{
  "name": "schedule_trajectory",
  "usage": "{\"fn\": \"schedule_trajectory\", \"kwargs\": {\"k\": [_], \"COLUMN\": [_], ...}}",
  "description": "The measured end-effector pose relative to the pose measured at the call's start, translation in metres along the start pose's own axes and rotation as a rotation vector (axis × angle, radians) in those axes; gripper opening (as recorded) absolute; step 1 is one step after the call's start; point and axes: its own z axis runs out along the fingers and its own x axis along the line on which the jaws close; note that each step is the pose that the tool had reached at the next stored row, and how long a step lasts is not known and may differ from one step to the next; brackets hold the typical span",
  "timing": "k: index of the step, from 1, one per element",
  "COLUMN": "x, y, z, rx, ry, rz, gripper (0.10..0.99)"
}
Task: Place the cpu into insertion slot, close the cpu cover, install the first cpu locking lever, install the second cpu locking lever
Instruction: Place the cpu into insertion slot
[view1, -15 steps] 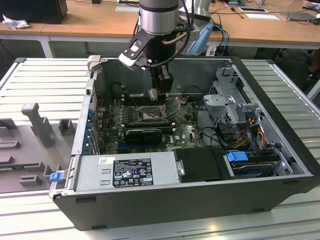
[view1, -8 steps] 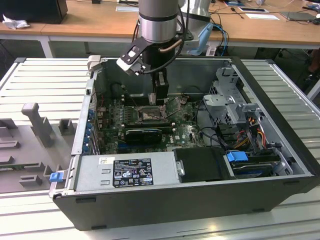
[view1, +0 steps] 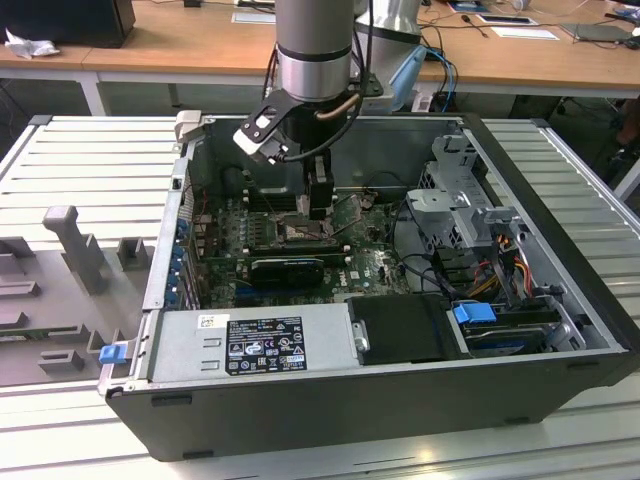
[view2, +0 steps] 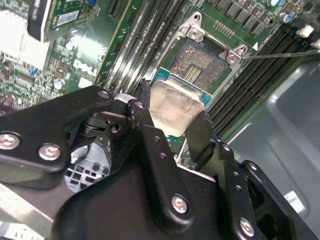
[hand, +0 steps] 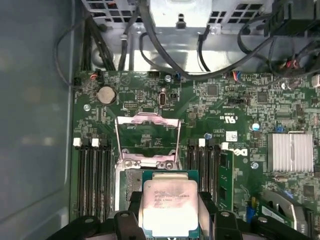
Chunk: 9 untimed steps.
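Note:
My gripper (view2: 174, 119) is shut on the cpu (view2: 176, 106), a pale silver square chip with a green edge, pinched between two black fingers (view2: 148, 131). The cpu hangs just above the insertion slot (view2: 196, 67), partly overlapping its brownish-gold centre and not seated in it. In the first wrist view the cpu (hand: 169, 206) sits in front of the cpu cover (hand: 147, 131), a thin silver frame swung up and open. A thin metal locking lever (view2: 280, 54) sticks out from the socket's corner. In the exterior view the gripper (view1: 318, 205) is down inside the case over the slot (view1: 300, 232).
The open black computer case (view1: 560, 330) surrounds the green motherboard (view1: 375, 268). Long black memory slots (hand: 92, 175) flank the socket. A black card (view1: 288, 270), the power supply (view1: 250, 345), a drive cage (view1: 465, 215) and loose cables (hand: 160, 45) crowd the case.

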Motion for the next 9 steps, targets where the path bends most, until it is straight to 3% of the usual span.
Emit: {"fn": "schedule_trajectory", "kwargs": {"k": [9], "x": [0.0104], "y": [-0.0098], "z": [0.0195], "rx": [-0.002], "ry": [0.0015], "rz": [-0.012], "gripper": [0.525]}}
